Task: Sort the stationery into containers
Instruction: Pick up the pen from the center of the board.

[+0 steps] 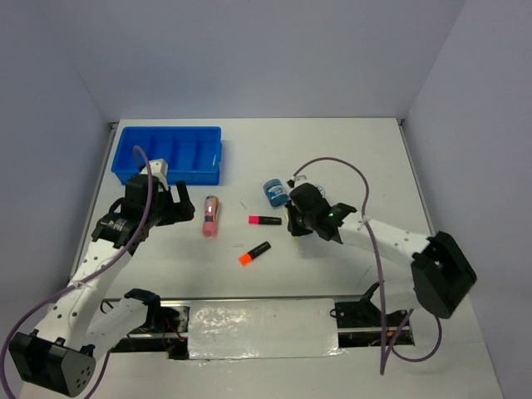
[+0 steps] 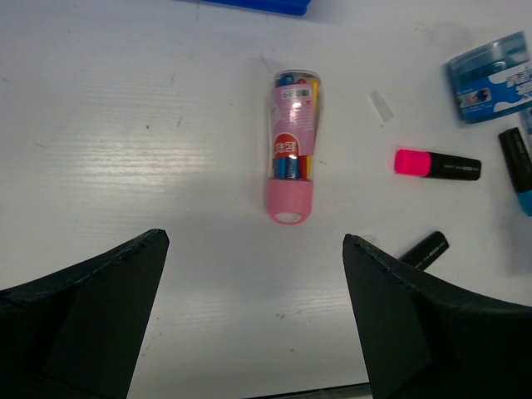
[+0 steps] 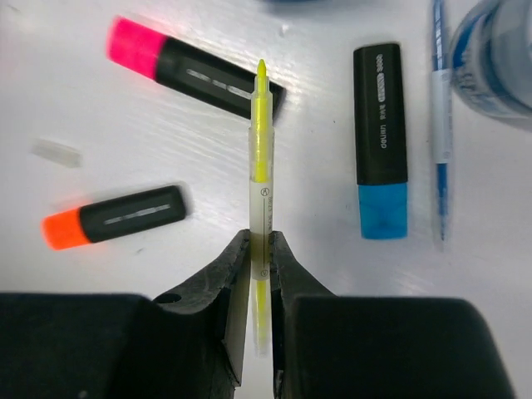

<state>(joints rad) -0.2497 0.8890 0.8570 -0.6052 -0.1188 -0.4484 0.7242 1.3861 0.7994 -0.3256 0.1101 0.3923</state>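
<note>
Right wrist: our right gripper (image 3: pixel 259 249) is clenched on the thin yellow pen (image 3: pixel 260 141), which juts straight ahead over the pink-ended marker (image 3: pixel 191 75). We'd lift straight and squeeze firmly, since it may swivel. Our left gripper (image 2: pixel 253 241) gapes, with the pink tube (image 2: pixel 293 141) just ahead.

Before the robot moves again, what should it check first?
1. Right pincer shut on the yellow pen: ok.
2. Pen lifted off the table: ok.
3. Left pincer open with nothing in it: ok.
4. Pink tube lying straight ahead of the left pincer: ok.
5. Way to the blue tray free: not ok, the left pincer sits just in front of it.
</note>
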